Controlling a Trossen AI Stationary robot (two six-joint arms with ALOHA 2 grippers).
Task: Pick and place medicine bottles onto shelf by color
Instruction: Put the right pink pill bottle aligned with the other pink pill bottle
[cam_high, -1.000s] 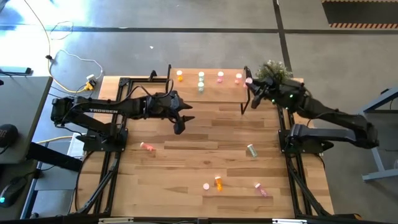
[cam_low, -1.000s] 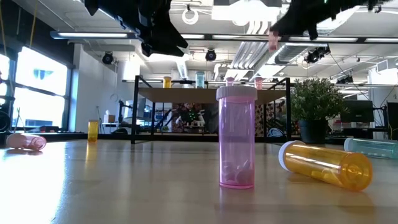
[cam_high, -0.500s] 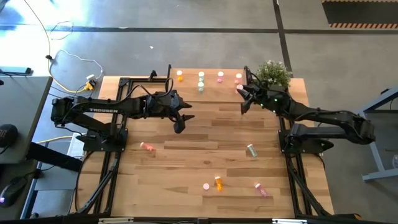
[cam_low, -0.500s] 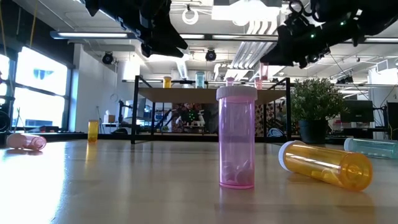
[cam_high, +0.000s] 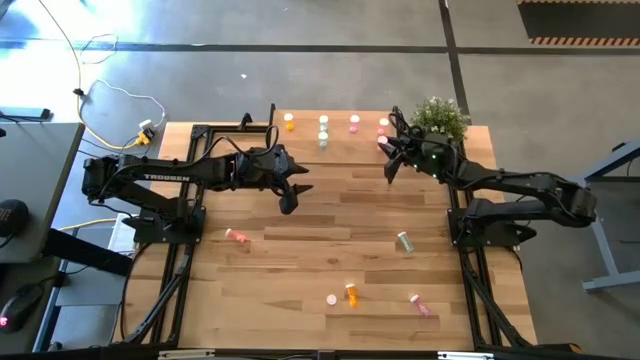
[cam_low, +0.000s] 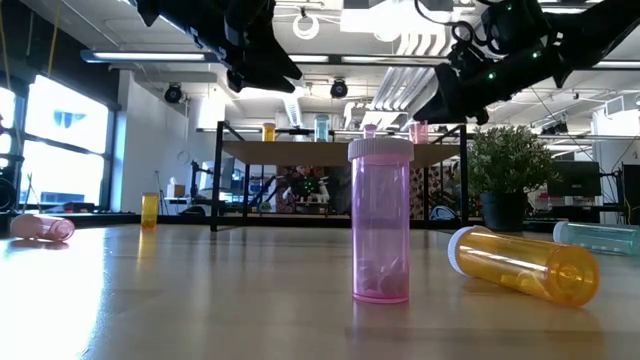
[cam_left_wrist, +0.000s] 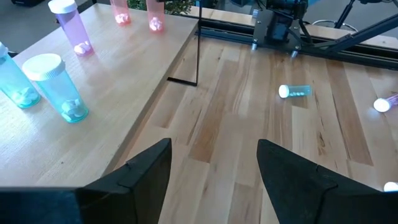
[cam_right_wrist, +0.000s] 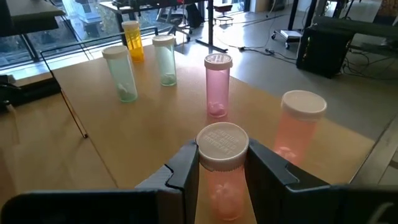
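Observation:
My right gripper (cam_high: 386, 150) (cam_right_wrist: 222, 177) is shut on a pink white-capped bottle (cam_right_wrist: 222, 163) over the right end of the light-wood shelf (cam_high: 340, 150). On the shelf stand an orange bottle (cam_high: 289, 122), two pale green ones (cam_high: 324, 123) (cam_high: 323, 140) and two pink ones (cam_high: 354, 122) (cam_high: 383, 125). My left gripper (cam_high: 291, 197) (cam_left_wrist: 214, 180) hangs open above the table, near the shelf's left front corner. On the table an upright pink bottle (cam_high: 332, 298) stands, and an orange one (cam_high: 351, 293), a green one (cam_high: 404, 241) and two pink ones (cam_high: 237, 236) (cam_high: 420, 304) lie. My right gripper pinches the pink bottle between its two fingers (cam_right_wrist: 186, 163), just below the white cap (cam_right_wrist: 222, 144), on the upper body (cam_right_wrist: 222, 171). The bottle stands upright in the hold above the shelf board. Whether its bottom touches the board, I cannot tell.
A potted plant (cam_high: 440, 116) stands just right of the shelf, close behind my right arm. The shelf's thin black legs (cam_left_wrist: 198, 50) reach down to the table. Bare wood lies between the shelf and the scattered bottles at the near edge.
My right gripper has come down from well above the shelf to about the level of the standing bottles, shifting a little toward the table's left over the shelf's right end, with the pink bottle still upright between its fingers. The left arm has kept still.

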